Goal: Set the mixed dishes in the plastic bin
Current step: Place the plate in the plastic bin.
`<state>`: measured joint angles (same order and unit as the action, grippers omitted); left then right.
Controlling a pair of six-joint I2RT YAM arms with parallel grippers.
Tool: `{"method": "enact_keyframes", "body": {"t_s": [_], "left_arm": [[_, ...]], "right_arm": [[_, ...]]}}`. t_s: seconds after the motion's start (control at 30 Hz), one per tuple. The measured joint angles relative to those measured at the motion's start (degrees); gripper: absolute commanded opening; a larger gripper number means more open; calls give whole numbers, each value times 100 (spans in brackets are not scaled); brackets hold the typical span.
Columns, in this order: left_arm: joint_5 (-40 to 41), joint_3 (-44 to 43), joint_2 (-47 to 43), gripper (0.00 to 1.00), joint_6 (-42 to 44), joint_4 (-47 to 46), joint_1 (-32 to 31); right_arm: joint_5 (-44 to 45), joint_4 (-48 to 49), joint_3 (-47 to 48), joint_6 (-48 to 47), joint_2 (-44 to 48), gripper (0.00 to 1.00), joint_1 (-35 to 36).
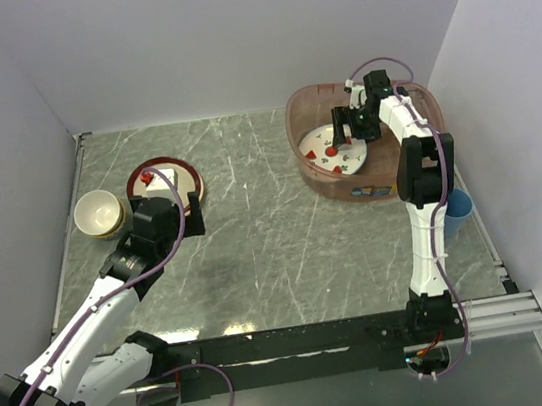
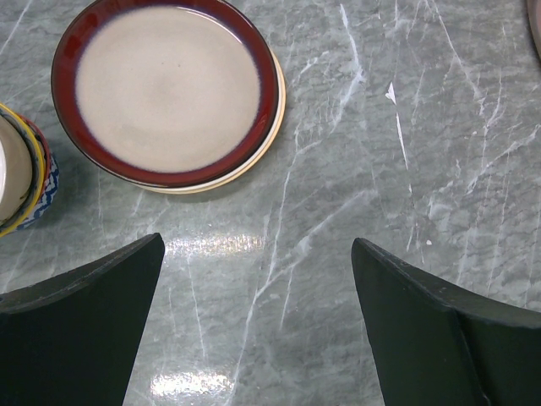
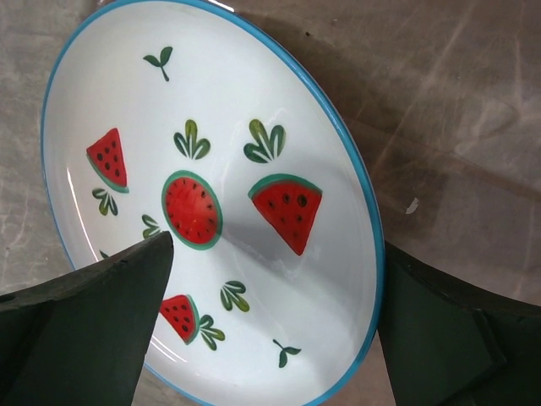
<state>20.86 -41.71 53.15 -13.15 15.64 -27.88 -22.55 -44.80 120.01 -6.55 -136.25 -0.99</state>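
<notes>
The white plate with red watermelon shapes (image 1: 332, 150) lies inside the pinkish plastic bin (image 1: 302, 161). My right gripper (image 1: 356, 136) hovers open just above it. In the right wrist view the plate (image 3: 211, 127) fills the frame, with my right gripper (image 3: 275, 254) spread across its near edge and not touching it. My left gripper (image 1: 168, 199) is open and empty, just short of a red-rimmed plate (image 1: 160, 168). In the left wrist view that plate (image 2: 169, 85) sits on a cream plate (image 2: 269, 135), ahead of the open gripper (image 2: 258, 254).
A cream bowl (image 1: 98, 209) stands left of the plate stack; the left wrist view shows its patterned side (image 2: 38, 182). A light blue cup (image 1: 458, 205) stands by the right wall, partly behind the right arm. Grey walls close the table on three sides.
</notes>
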Motion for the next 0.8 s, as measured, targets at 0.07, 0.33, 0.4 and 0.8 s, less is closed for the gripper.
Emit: {"method": "enact_keyframes", "body": {"t_s": [0.07, 0.33, 0.4, 0.8], "left_arm": [[0, 0, 2, 99, 0, 0, 0], [0, 0, 0, 99, 0, 0, 0], [0, 0, 0, 99, 0, 0, 0], [0, 0, -4, 99, 0, 0, 0]], "right_arm": [[11, 0, 0, 0, 0, 100, 0], [332, 0, 0, -87, 0, 100, 105], [411, 0, 0, -107, 0, 100, 133], [876, 11, 0, -142, 2, 100, 186]]}}
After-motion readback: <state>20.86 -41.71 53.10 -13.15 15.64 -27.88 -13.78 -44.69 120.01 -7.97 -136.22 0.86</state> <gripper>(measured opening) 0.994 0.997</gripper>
